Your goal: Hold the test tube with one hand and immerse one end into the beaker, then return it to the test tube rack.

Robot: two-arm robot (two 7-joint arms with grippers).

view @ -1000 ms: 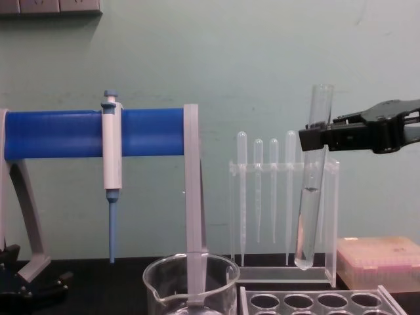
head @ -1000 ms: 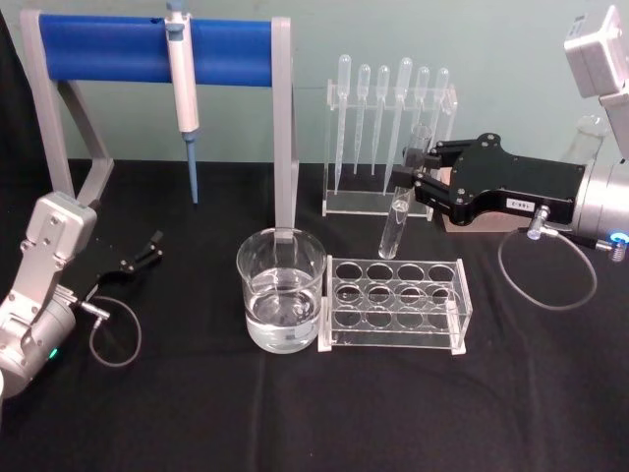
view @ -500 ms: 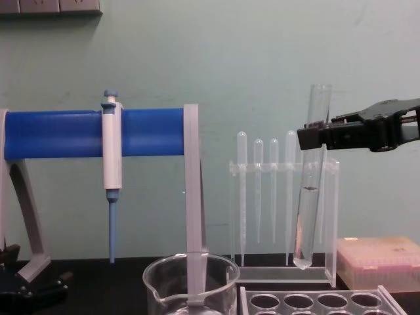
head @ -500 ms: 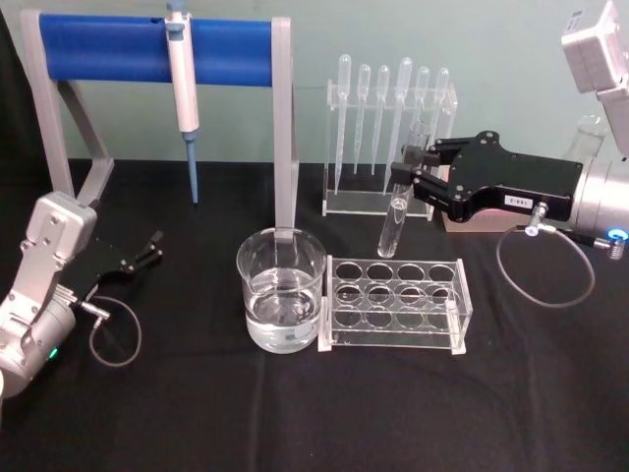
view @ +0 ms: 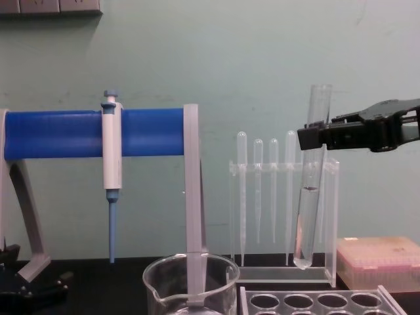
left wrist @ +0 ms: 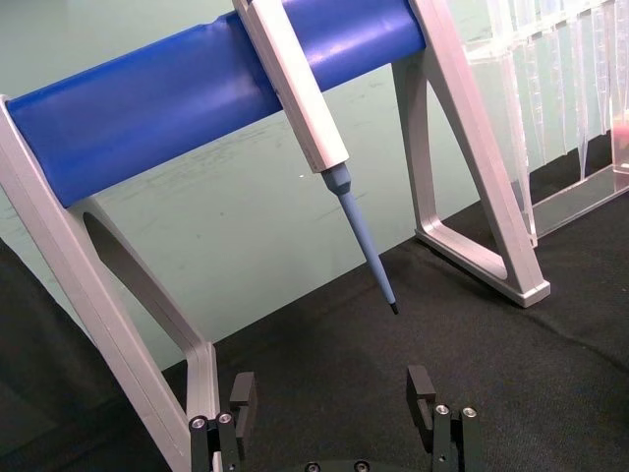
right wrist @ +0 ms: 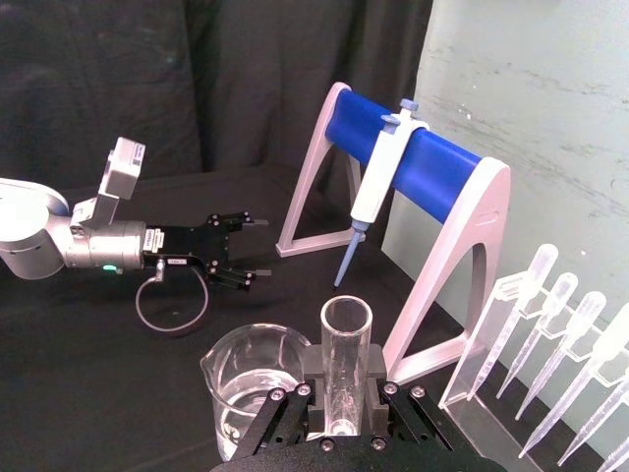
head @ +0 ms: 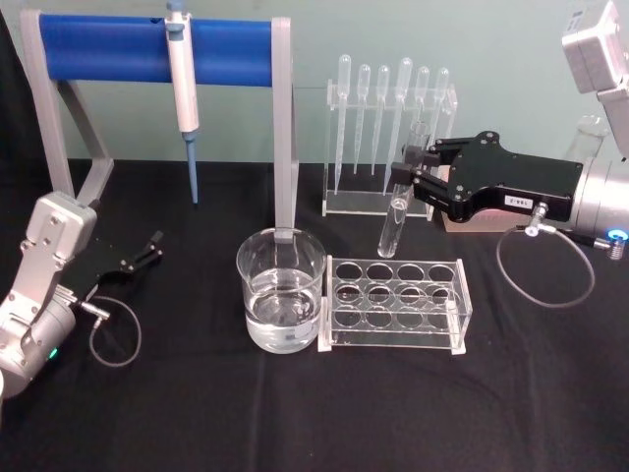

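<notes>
In the head view, the right gripper (head: pixel 405 179) reaches in from the right edge, clamped on the upper part of the test tube (head: pixel 394 218). The tube hangs tilted in the air at centre right. Its rounded end is just above the back row of the test tube rack (head: pixel 459 295), not in a hole. The beaker (head: pixel 244 285), holding clear liquid, stands at the centre just beside the rack's left end. The left gripper (head: pixel 154 246) sits low at the left of the frame, well apart from them.

In the left wrist view, that gripper's two fingers stand spread apart at the bottom edge. Above them the pipettor (left wrist: pixel 295 93) hangs from the blue bar (left wrist: pixel 147 113).

In the right wrist view, the tube's open rim shows at bottom centre, pinched between the two jaws. The beaker is at lower left.

In the chest view, the tube hangs almost upright right of centre, gripped just below its rim. Its end is above the rack at the bottom edge, in front of the pipettes (view: pixel 258 190). The beaker's rim is at bottom centre.
</notes>
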